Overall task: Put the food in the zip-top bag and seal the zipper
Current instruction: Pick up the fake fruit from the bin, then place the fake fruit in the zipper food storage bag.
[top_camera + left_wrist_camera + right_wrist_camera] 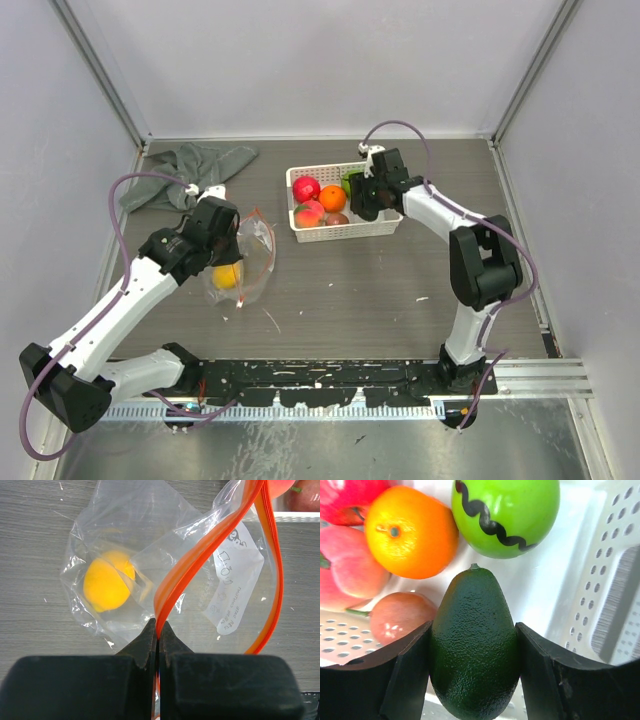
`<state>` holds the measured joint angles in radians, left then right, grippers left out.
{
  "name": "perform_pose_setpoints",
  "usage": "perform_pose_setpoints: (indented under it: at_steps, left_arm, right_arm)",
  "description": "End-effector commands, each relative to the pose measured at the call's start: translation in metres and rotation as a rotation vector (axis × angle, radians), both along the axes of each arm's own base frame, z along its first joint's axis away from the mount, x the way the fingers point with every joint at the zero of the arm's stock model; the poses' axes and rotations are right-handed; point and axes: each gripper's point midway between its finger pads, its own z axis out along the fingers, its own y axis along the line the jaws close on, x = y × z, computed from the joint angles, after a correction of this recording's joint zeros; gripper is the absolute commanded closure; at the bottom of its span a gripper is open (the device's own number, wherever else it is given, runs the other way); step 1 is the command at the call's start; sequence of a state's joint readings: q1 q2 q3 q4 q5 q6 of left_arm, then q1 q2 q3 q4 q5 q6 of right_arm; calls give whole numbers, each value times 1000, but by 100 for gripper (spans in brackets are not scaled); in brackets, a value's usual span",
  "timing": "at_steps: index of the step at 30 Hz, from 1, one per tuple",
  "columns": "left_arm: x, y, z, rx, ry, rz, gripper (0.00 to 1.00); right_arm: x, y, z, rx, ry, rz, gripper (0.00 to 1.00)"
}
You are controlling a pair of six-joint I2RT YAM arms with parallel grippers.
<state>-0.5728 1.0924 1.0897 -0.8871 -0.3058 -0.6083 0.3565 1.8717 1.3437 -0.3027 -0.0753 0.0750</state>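
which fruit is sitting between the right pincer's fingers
The dark green avocado, gripped on both sides by the right pincer in the white basket. The orange fruit and striped green fruit lie free beyond it; the yellow one is in the zip-top bag.

Grey cloth crumpled at back-left corner of table. White perforated basket at back-centre, well apart from cloth, slightly skewed. Tabletop grey wood-grain. Metal rail along near edge. Pale walls around.

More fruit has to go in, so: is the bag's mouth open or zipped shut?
Open: in the left wrist view the zipper strips bow apart into a loop, the left gripper pinching one.
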Motion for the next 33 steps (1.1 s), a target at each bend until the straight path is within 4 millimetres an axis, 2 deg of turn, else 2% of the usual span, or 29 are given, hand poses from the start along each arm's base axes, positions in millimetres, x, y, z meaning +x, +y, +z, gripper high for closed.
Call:
perform_pose_setpoints:
  at_steps: [1, 7, 16, 27, 33]
  left_arm:
    - [8, -4, 13, -27, -44, -6, 100]
    - [8, -6, 14, -34, -49, -9, 100]
    - [8, -7, 17, -45, -53, -14, 100]
    - [7, -16, 22, -89, -54, -34, 100]
    - [5, -22, 24, -126, -46, -48, 100]
  right_arm:
    - [4, 8, 60, 74, -151, -13, 63]
    - [-15, 23, 98, 131, -224, 19, 65]
    - [-56, 62, 142, 209, -305, 115, 65]
    - [-124, 149, 201, 419, -394, 308, 66]
    - [-151, 180, 224, 587, -433, 323, 66]
